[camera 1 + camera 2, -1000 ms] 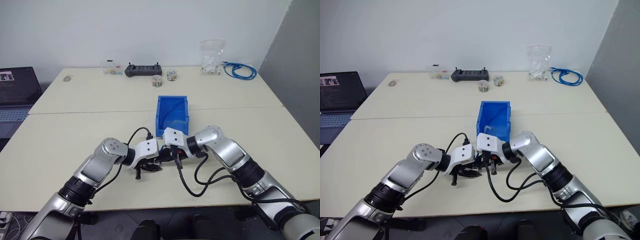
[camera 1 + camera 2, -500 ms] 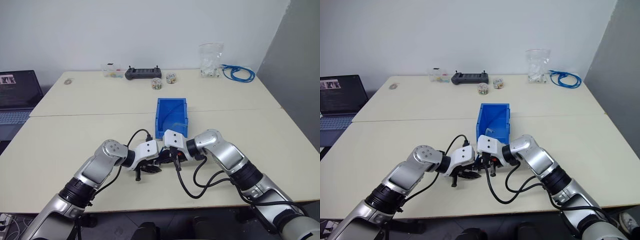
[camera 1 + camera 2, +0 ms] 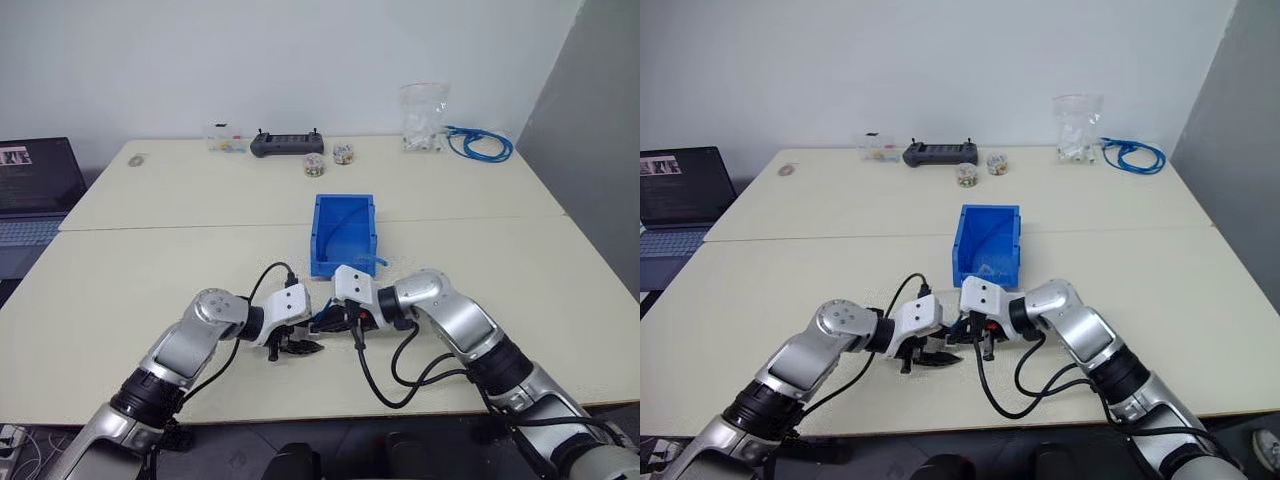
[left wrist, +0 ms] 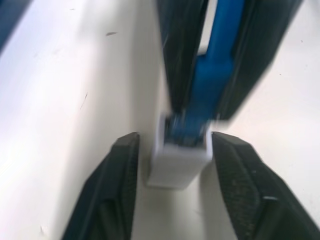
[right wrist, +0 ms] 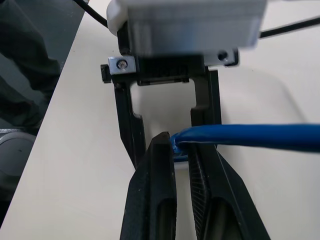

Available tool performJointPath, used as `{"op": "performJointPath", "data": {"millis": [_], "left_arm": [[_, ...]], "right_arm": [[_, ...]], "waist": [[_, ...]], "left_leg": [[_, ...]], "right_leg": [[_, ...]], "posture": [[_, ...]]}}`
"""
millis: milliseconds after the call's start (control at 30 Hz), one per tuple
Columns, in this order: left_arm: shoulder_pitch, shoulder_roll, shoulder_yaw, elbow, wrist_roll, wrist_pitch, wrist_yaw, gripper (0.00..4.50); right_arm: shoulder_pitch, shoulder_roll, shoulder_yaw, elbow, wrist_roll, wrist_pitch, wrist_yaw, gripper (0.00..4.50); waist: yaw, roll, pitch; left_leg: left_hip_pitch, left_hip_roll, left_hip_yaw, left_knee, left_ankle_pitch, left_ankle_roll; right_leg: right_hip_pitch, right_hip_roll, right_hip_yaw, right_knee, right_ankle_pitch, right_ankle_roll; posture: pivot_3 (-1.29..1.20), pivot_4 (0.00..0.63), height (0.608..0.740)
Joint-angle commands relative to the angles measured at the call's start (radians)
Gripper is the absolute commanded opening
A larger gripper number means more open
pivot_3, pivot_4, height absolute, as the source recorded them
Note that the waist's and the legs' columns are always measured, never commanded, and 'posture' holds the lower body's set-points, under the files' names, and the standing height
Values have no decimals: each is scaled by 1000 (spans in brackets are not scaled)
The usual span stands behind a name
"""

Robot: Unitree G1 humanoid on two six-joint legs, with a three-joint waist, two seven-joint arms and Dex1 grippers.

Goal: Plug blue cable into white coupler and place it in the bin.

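Both tools [image 3: 320, 333] low, facing, fingertips meeting

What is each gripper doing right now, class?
Left gripper: open, fingers either side of the white coupler, not touching.
Right gripper: shut on the blue cable.

Counter [image 3: 150, 260]: matt, smooth cream laminate, faint scuffs.
Bin [image 3: 343, 235]: glossy blue plastic.
Cable [image 5: 250, 136]: smooth blue plastic jacket, slight sheen.
Coupler [image 4: 179, 160]: white matt plastic.
Left gripper [image 4: 175, 195] fingers [image 4: 116, 192]: black, finely textured pads.
Right gripper [image 5: 181, 155] fingers [image 5: 159, 200]: black, ribbed inner faces.
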Motion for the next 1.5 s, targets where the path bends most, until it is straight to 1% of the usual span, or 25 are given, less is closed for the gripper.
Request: {"op": "performJointPath", "data": {"millis": [33, 100, 200, 300, 433, 500, 567, 700, 767, 800, 867, 967, 1033, 1100, 1200, 1267, 1300, 1400, 1500], "left_arm": [[21, 1, 65, -25, -43, -1, 19, 3355], [40, 12, 86, -43, -57, -18, 20, 3782], [68, 30, 127, -80, -79, -20, 30, 4443], [100, 54, 194, -155, -122, 21, 46, 4500], [126, 79, 290, -259, -167, 79, 103, 4500], [107, 71, 322, -286, -185, 118, 144, 4500], [78, 54, 339, -295, -186, 134, 192, 4500], [49, 56, 322, -280, -172, 105, 196, 4500], [42, 64, 310, -260, -162, 87, 189, 4500], [37, 67, 304, -247, -155, 76, 185, 4500], [26, 73, 294, -223, -144, 54, 174, 4500], [2, 78, 287, -194, -133, 28, 167, 4500], [-13, 78, 296, -171, -139, 27, 166, 4500], [-27, 84, 309, -145, -149, 31, 163, 4500], [-53, 83, 356, -105, -189, 72, 178, 4500], [-54, 87, 382, -106, -211, 100, 182, 4500], [-51, 102, 392, -111, -217, 127, 181, 4500], [-19, 131, 441, -151, -249, 167, 179, 4500], [-11, 134, 480, -185, -272, 217, 222, 4500]], "right_arm": [[12, -4, -21, -67, 34, 55, -11, 82], [6, 4, -51, -104, 59, 86, -27, 82], [-20, 14, -97, -147, 99, 132, -50, 81], [-55, 22, -179, -198, 158, 195, -80, 81], [-130, 46, -370, -240, 293, 329, -158, 80], [-178, 43, -432, -194, 315, 356, -194, 80], [-232, 29, -459, -93, 285, 323, -231, 80], [-394, 51, -469, 284, 189, 196, -328, 80], [-469, 60, -447, 457, 170, 158, -306, 779], [-509, 57, -425, 549, 152, 143, -278, 825], [-574, 35, -382, 700, 108, 98, -211, 1410], [-618, -54, -314, 806, 43, 43, -75, 2155], [-607, -120, -281, 780, 30, 53, 22, 2690], [-578, -180, -269, 693, 42, 95, 100, 3165], [-463, -293, -273, 456, 75, 107, 193, 3860], [-386, -338, -309, 324, 98, 113, 193, 4376], [-328, -364, -347, 232, 125, 142, 183, 4446], [-128, -421, -474, -33, 222, 209, 148, 4446], [25, -425, -565, -213, 268, 250, 66, 4446]], "waist": [[0, 0, 1], [0, -1, 3], [1, -2, 11], [0, -5, 22], [3, -6, 24], [5, -6, 24], [6, -6, 24], [4, -6, 24], [-1, -6, 24], [-3, -6, 25], [-5, -6, 25], [-2, -6, 25], [6, -6, 26], [6, -6, 26], [4, -6, 26], [4, -6, 26], [1, -6, 26], [0, -6, 27], [3, -6, 27]], "left_leg": [[-2, 0, 0, 0, 0, 0], [-12, 0, 0, 1, 0, 0], [-14, 0, -1, 2, 0, -1], [-15, 0, -1, 1, 0, -1], [-23, -1, -1, 2, 0, -1], [-31, -1, -2, 4, 2, -3], [-31, -1, -2, 3, 2, -4], [-31, -2, -1, 3, 2, -4], [-31, -2, 0, 3, 3, -4], [-30, -1, 1, 3, 3, -5], [-30, 0, 3, 2, 3, -5], [-31, 0, 4, 2, 3, -5], [-34, -1, 4, 2, 3, -5], [-37, -3, 4, 4, 4, -5], [-46, -3, 4, 10, 4, -7], [-51, -3, 3, 14, 4, -7], [-51, -3, 2, 15, 4, -7], [-50, -3, 2, 15, 2, -5], [-50, -3, 1, 16, 2, -5]], "right_leg": [[-2, 0, 0, 0, 0, 0], [-12, 0, 0, 3, 0, 0], [-13, 0, -1, 3, 2, -2], [-14, -1, -1, 3, 1, -2], [-22, -1, -1, 4, 3, -5], [-30, -1, -2, 4, 5, -7], [-29, -1, -3, 4, 7, -7], [-29, -2, -3, 4, 7, -7], [-29, -1, -2, 4, 8, -7], [-30, -1, -1, 5, 8, -8], [-31, 0, 1, 5, 8, -8], [-32, 0, 1, 4, 8, -8], [-32, -1, 1, 3, 8, -7], [-33, -3, 1, 1, 7, -7], [-40, -3, 1, 2, 7, -6], [-44, -3, 1, 5, 7, -6], [-43, -3, 0, 5, 7, -6], [-43, -3, 1, 6, 8, -5], [-43, -3, 0, 7, 8, -4]], "posture": [[0, 150, 740], [0, 150, 740], [0, 150, 740], [0, 150, 740], [0, 150, 740], [0, 150, 740], [0, 150, 740], [0, 150, 740], [0, 150, 740], [0, 150, 740], [0, 150, 740], [0, 150, 740], [0, 150, 740], [0, 150, 740], [0, 150, 740], [0, 150, 740], [0, 150, 740], [0, 150, 740], [0, 150, 740]]}}
